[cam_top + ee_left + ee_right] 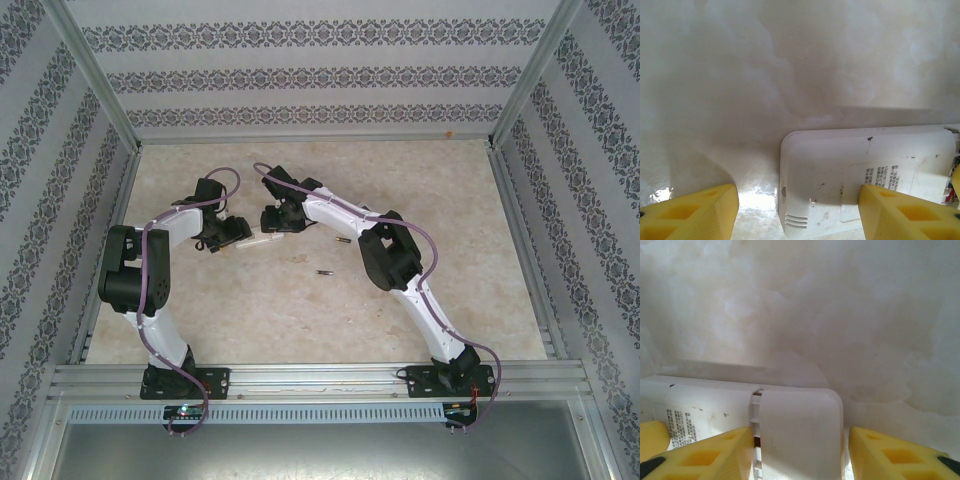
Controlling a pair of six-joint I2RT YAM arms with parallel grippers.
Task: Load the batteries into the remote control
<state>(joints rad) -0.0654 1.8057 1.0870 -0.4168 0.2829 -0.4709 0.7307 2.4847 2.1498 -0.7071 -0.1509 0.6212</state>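
Right wrist view puts our right gripper [800, 440] astride the remote's [705, 400] cover [800, 420], jaws apart like the left gripper's [797, 192], so we should slide it squarely off before fetching batteries [323, 271] at its 4 o'clock.

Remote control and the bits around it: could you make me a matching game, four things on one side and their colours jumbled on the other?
Things:
1. remote control
2. claw fingers
3. batteries lying loose
4. table

Colours:
A. yellow
B. dark
C. white
D. marbled beige

Pairs: 1-C, 2-A, 3-B, 4-D
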